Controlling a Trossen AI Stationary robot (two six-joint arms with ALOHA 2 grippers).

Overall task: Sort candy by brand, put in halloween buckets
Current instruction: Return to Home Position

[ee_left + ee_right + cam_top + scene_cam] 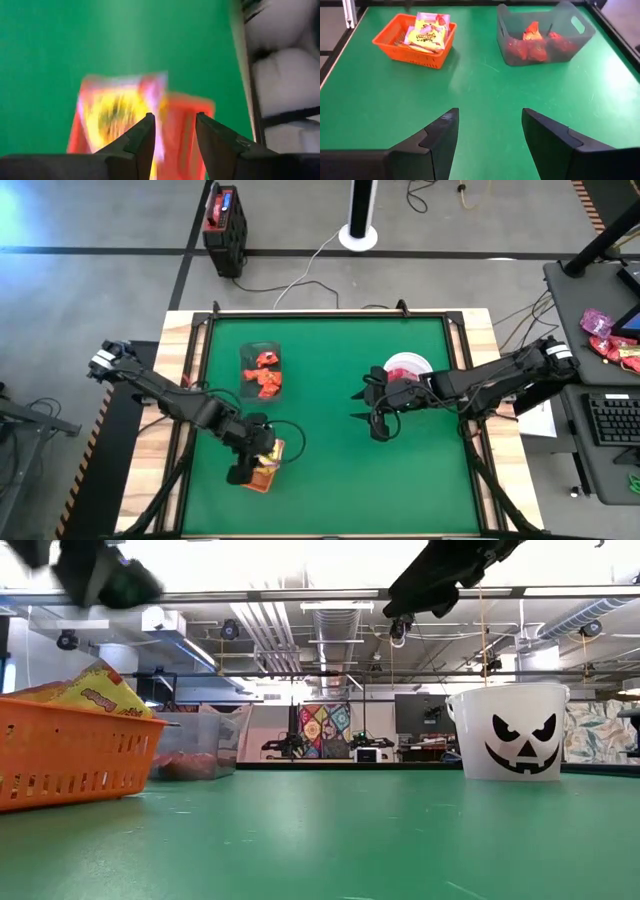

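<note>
The table (330,480) has a green top. At its left, near the front edge, the left gripper (175,116) hangs directly above the orange tray (415,52). Its two fingers stand a little apart, with nothing between them. The tray holds yellow candy (426,34) in several packets. The packets rise above the tray rim in the low view.

Behind the tray, toward the far edge of the table, stands the dark translucent tub (584,30). It is well apart from the tray. It contains orange-red candy (532,37), piled on its floor.

Right of centre, the right gripper (356,405) hovers over bare table surface. Its fingers are partly open and hold nothing. It points toward the left side of the table, so its wrist view looks toward the tray and the tub.

Just behind the right gripper, beside the right arm, stands the white bucket (510,735). It is upright and carries a black jack-o'-lantern face on its wall. It holds pink-red packets.
</note>
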